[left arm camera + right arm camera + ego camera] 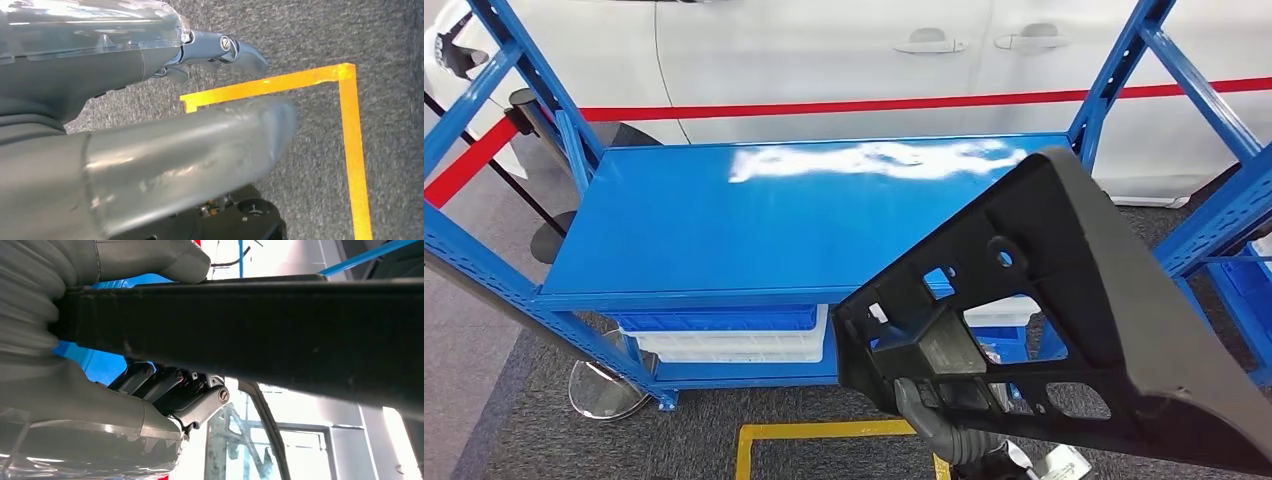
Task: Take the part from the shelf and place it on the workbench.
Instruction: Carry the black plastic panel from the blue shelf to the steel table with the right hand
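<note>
Part (1064, 300): black moulded plastic bracket with cut-outs, clamped in right hand (100, 390), thumb over its top edge, dark fingers beneath; carried in the air, near the camera, off any shelf. Left hand (150, 115): hanging over grey carpet and yellow floor tape (350, 150), holding nothing, fingers look loosely apart. Beyond: blue workbench top (754, 220), bare and glossy. Judgement: pickup done; approach and set-down remain.

Part (1064, 300) before shelf (804, 220), bins (724, 335) beneath, car (824, 60) behind
</note>
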`<state>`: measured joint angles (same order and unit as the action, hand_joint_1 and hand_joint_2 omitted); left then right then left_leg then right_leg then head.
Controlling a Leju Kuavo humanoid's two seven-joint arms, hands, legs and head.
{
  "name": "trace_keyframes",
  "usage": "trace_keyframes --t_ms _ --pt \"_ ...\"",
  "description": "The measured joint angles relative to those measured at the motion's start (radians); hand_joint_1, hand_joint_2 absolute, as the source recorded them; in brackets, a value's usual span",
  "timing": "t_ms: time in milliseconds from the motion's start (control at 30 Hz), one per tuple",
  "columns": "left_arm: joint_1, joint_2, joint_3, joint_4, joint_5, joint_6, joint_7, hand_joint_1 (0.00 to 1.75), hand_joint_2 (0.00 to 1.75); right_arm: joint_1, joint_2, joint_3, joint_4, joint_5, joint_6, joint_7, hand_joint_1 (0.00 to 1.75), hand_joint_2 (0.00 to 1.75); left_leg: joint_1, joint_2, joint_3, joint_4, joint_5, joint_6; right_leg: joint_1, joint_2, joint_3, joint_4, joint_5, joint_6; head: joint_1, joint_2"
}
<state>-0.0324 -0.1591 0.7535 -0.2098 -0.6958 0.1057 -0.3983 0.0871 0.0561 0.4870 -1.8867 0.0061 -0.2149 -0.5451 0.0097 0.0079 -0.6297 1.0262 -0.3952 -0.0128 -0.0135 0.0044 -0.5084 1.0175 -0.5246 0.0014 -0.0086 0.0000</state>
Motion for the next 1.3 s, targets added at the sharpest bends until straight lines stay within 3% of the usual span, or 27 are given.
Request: trace_keyframes --t_ms 33,67,167,200,233,267,333,400,433,467,533,567,667,700,733,767,800,833,900,967,1033,1067,1133,1200,1233,1267,1300 --pt "0.001 0.000 0.001 0.000 0.000 0.000 0.000 0.00 0.00 0.001 0.000 0.000 -0.002 0.000 0.000 0.000 1.75 1.75 0.002 -0.001 -0.007 0.007 -0.010 -0.006 -0.001 -0.002 -0.009 -0.001 0.009 -0.010 0.001 0.000" --pt "0.002 0.000 0.002 0.000 0.000 0.000 0.001 0.00 0.00 0.001 0.000 0.000 -0.003 0.000 0.000 -0.001 1.75 1.75 0.003 -0.002 -0.018 0.027 -0.037 -0.011 -0.002 -0.003 -0.019 -0.004 0.020 -0.020 -0.001 0.000" --pt "0.003 -0.001 0.003 0.000 0.000 -0.001 0.003 0.00 0.00 0.010 0.000 0.000 -0.005 0.000 0.001 -0.002 1.75 1.75 0.005 -0.003 -0.058 0.184 -0.179 -0.021 0.001 -0.007 -0.058 -0.003 0.053 -0.034 -0.006 0.000" --pt "0.003 -0.001 0.003 0.000 0.000 -0.001 0.004 0.00 0.00 0.015 0.000 -0.001 -0.005 0.000 0.001 -0.002 1.75 1.75 0.006 -0.003 -0.063 0.238 -0.202 -0.024 0.003 -0.008 -0.072 -0.001 0.063 -0.034 -0.006 0.000" --pt "0.003 -0.001 0.003 0.000 0.000 -0.001 0.005 0.00 0.00 0.021 -0.001 -0.001 -0.005 0.000 0.001 -0.002 1.75 1.75 0.006 -0.003 -0.055 0.266 -0.201 -0.024 0.005 -0.008 -0.087 0.001 0.073 -0.034 -0.007 0.000" --pt "0.003 -0.001 0.003 0.000 0.000 -0.001 0.006 0.00 0.00 0.028 -0.001 -0.002 -0.005 0.000 0.001 -0.003 1.75 1.75 0.005 -0.003 -0.032 0.264 -0.182 -0.022 0.007 -0.009 -0.103 0.004 0.082 -0.033 -0.007 0.000" --pt "0.002 -0.001 0.003 0.000 0.000 -0.001 0.006 0.00 0.00 0.041 -0.001 -0.005 -0.005 0.000 0.004 -0.007 1.75 1.75 0.003 -0.004 0.063 0.159 -0.138 -0.010 0.009 -0.009 -0.128 0.010 0.100 -0.030 -0.007 0.000" --pt "-0.001 -0.001 0.003 0.000 -0.002 -0.002 0.006 0.00 0.00 0.056 -0.001 -0.012 -0.008 0.004 0.011 -0.013 1.75 1.75 -0.003 -0.005 0.162 0.017 -0.143 0.004 0.012 -0.009 -0.142 0.012 0.118 -0.021 -0.006 0.000" --pt "-0.003 -0.001 0.004 0.000 -0.003 -0.002 0.006 0.00 0.00 0.064 -0.001 -0.017 -0.010 0.008 0.017 -0.017 1.75 1.75 -0.007 -0.005 0.187 -0.026 -0.152 0.010 0.012 -0.010 -0.143 0.011 0.127 -0.015 -0.007 0.000" --pt "-0.003 -0.001 0.005 0.000 -0.006 -0.002 0.007 0.00 0.00 0.072 -0.001 -0.022 -0.012 0.012 0.022 -0.020 1.75 1.75 -0.011 -0.005 0.193 -0.044 -0.153 0.015 0.011 -0.011 -0.143 0.007 0.136 -0.008 -0.009 0.000" --pt "-0.002 -0.002 0.009 0.000 -0.012 -0.002 0.009 0.00 0.00 0.091 -0.001 -0.035 -0.013 0.018 0.028 -0.028 1.75 1.75 -0.008 -0.003 0.182 -0.052 -0.131 0.028 0.008 -0.010 -0.145 0.006 0.140 0.005 -0.013 0.000" --pt "-0.002 -0.003 0.012 0.000 -0.014 -0.002 0.011 0.00 0.00 0.102 -0.001 -0.043 -0.013 0.019 0.028 -0.031 1.75 1.75 -0.006 0.000 0.174 -0.057 -0.117 0.036 0.008 -0.008 -0.151 0.020 0.116 0.010 -0.012 0.000" --pt "-0.001 -0.003 0.018 0.000 -0.016 -0.003 0.017 0.00 0.00 0.129 -0.002 -0.065 -0.013 0.018 0.028 -0.036 1.75 1.75 -0.005 0.005 0.132 -0.058 -0.080 0.050 0.003 -0.005 -0.185 0.162 -0.032 0.022 -0.004 0.000" --pt "-0.001 -0.003 0.020 0.000 -0.016 -0.003 0.017 0.00 0.00 0.135 -0.002 -0.071 -0.013 0.018 0.028 -0.037 1.75 1.75 -0.005 0.006 0.115 -0.055 -0.068 0.049 0.001 -0.005 -0.193 0.220 -0.060 0.026 -0.003 0.000" --pt "-0.001 -0.003 0.020 0.000 -0.016 -0.003 0.018 0.00 0.00 0.139 -0.003 -0.075 -0.013 0.018 0.029 -0.038 1.75 1.75 -0.005 0.007 0.097 -0.051 -0.057 0.048 -0.001 -0.005 -0.191 0.260 -0.061 0.030 -0.003 0.000" --pt "-0.001 -0.004 0.021 0.000 -0.016 -0.003 0.018 0.00 0.00 0.142 -0.003 -0.079 -0.013 0.018 0.029 -0.038 1.75 1.75 -0.005 0.007 0.079 -0.044 -0.047 0.045 -0.003 -0.005 -0.176 0.270 -0.041 0.033 -0.003 0.000" --pt "-0.001 -0.004 0.021 0.000 -0.016 -0.003 0.018 0.00 0.00 0.144 -0.003 -0.082 -0.013 0.018 0.029 -0.039 1.75 1.75 -0.003 0.007 0.059 -0.036 -0.039 0.041 -0.006 -0.005 -0.142 0.244 -0.010 0.035 -0.003 0.000" --pt "-0.001 -0.004 0.021 0.000 -0.016 -0.004 0.018 0.00 0.00 0.145 -0.003 -0.084 -0.013 0.018 0.029 -0.039 1.75 1.75 -0.002 0.007 0.042 -0.025 -0.032 0.036 -0.008 -0.005 -0.094 0.188 0.009 0.036 -0.003 0.000" --pt "-0.002 -0.005 0.021 0.000 -0.016 -0.004 0.018 0.00 0.00 0.146 -0.003 -0.087 -0.013 0.018 0.029 -0.039 1.75 1.75 -0.003 0.006 0.017 -0.004 -0.023 0.026 -0.007 -0.004 -0.002 0.058 0.000 0.031 -0.003 0.000" --pt "-0.001 -0.005 0.021 0.000 -0.016 -0.004 0.018 0.00 0.00 0.148 -0.003 -0.090 -0.013 0.018 0.029 -0.040 1.75 1.75 -0.005 0.005 0.007 0.005 -0.011 0.013 0.000 -0.003 0.028 0.002 -0.022 0.016 -0.002 0.000" --pt "0.002 -0.004 0.022 0.000 -0.016 -0.004 0.018 0.00 0.00 0.149 -0.003 -0.093 -0.013 0.018 0.029 -0.040 1.75 1.75 -0.002 0.003 -0.001 0.007 -0.005 -0.001 0.000 -0.005 0.013 0.000 -0.008 -0.004 0.001 0.000" --pt "0.003 -0.004 0.022 0.000 -0.016 -0.004 0.018 0.00 0.00 0.150 -0.003 -0.093 -0.013 0.018 0.029 -0.041 1.75 1.75 0.000 0.002 -0.009 0.019 -0.025 -0.007 -0.001 -0.007 0.002 -0.001 0.004 -0.014 0.000 0.000" --pt "0.005 -0.004 0.022 0.000 -0.017 -0.005 0.019 0.00 0.00 0.152 -0.003 -0.094 -0.013 0.018 0.030 -0.041 1.75 1.75 0.004 0.001 -0.035 0.093 -0.116 -0.016 -0.002 -0.010 -0.027 -0.002 0.029 -0.029 -0.003 0.000" --pt "0.006 -0.004 0.022 0.000 -0.019 -0.006 0.020 0.00 0.00 0.158 -0.003 -0.096 -0.013 0.018 0.032 -0.041 1.75 1.75 0.004 0.001 -0.055 0.210 -0.201 -0.023 0.001 -0.010 -0.058 0.000 0.052 -0.033 -0.006 0.000" --pt "0.006 -0.004 0.022 0.000 -0.020 -0.007 0.020 0.00 0.00 0.161 -0.003 -0.098 -0.013 0.018 0.032 -0.041 1.75 1.75 0.004 0.001 -0.054 0.254 -0.210 -0.023 0.003 -0.010 -0.074 0.003 0.064 -0.033 -0.006 0.000" --pt "0.006 -0.004 0.022 0.000 -0.020 -0.008 0.020 0.00 0.00 0.164 -0.003 -0.100 -0.013 0.018 0.032 -0.041 1.75 1.75 0.004 0.001 -0.040 0.271 -0.197 -0.023 0.004 -0.010 -0.091 0.006 0.075 -0.033 -0.006 0.000" --pt "0.006 -0.003 0.022 0.000 -0.021 -0.010 0.020 0.00 0.00 0.167 -0.003 -0.102 -0.013 0.018 0.032 -0.041 1.75 1.75 0.004 0.000 -0.009 0.253 -0.170 -0.019 0.006 -0.011 -0.108 0.009 0.085 -0.031 -0.006 0.000"
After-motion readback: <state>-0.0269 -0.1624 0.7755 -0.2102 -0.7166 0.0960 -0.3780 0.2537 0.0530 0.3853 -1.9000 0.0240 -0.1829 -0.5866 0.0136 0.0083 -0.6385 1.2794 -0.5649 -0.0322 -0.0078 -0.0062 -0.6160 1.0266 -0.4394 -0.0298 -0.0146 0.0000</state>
